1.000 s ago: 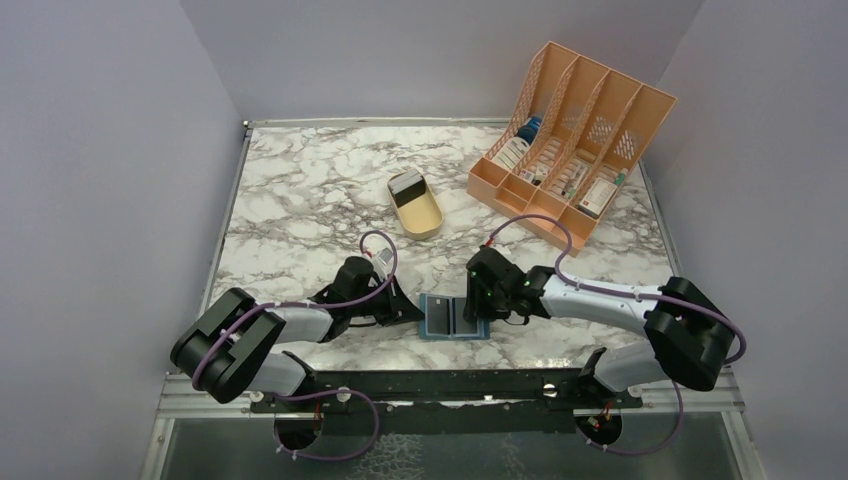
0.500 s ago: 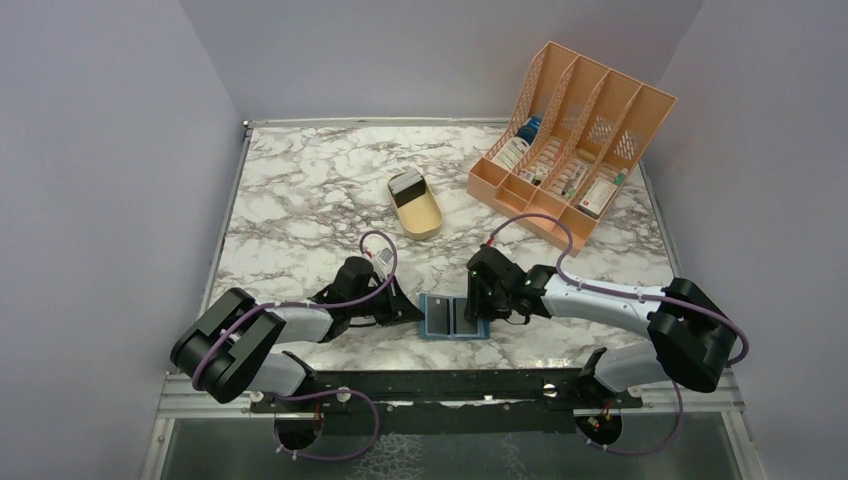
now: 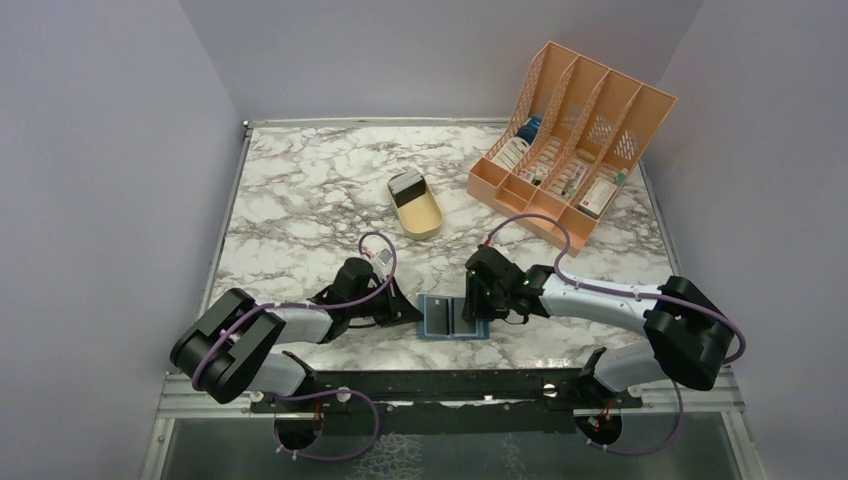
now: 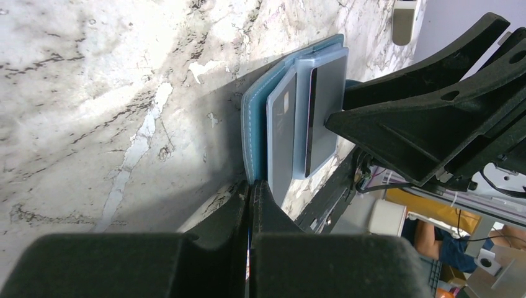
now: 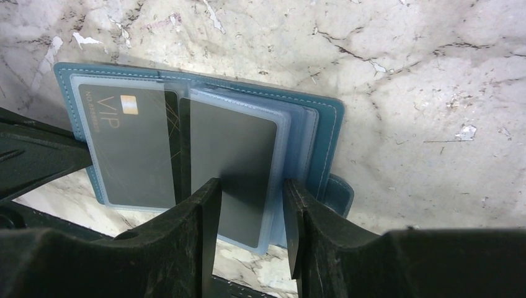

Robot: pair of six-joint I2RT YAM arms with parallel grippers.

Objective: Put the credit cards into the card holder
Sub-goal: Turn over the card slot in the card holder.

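Mia: Where is the holder (image 5: 324, 143) lying?
Ben: It is lying open and flat on the table (image 3: 300, 200), close to the near edge.
Mia: Are cards sitting in it?
Ben: Yes. A dark VIP card (image 5: 133, 152) is sitting in the clear pocket nearer the left gripper (image 4: 250, 186). A plain card (image 5: 232, 149), dark too, is sitting in a clear pocket under the right gripper (image 5: 249, 189).
Mia: What is the right gripper doing?
Ben: It is hanging over that plain card with its two fingers partway apart. One finger is covering one side of the card, and the other is standing just beside the pocket's edge. I cannot tell if they are pressing down.
Mia: And the left gripper?
Ben: Its fingers are squeezing tight together, and nothing is showing between them. The tip is touching the holder's edge.
Mia: What else is sitting there?
Ben: A tan tray (image 3: 430, 228) is sitting farther back, well apart from the holder. A pale thing (image 3: 405, 183) is lying at its far end, too small to tell. An orange rack (image 3: 600, 110) is standing at the far right.
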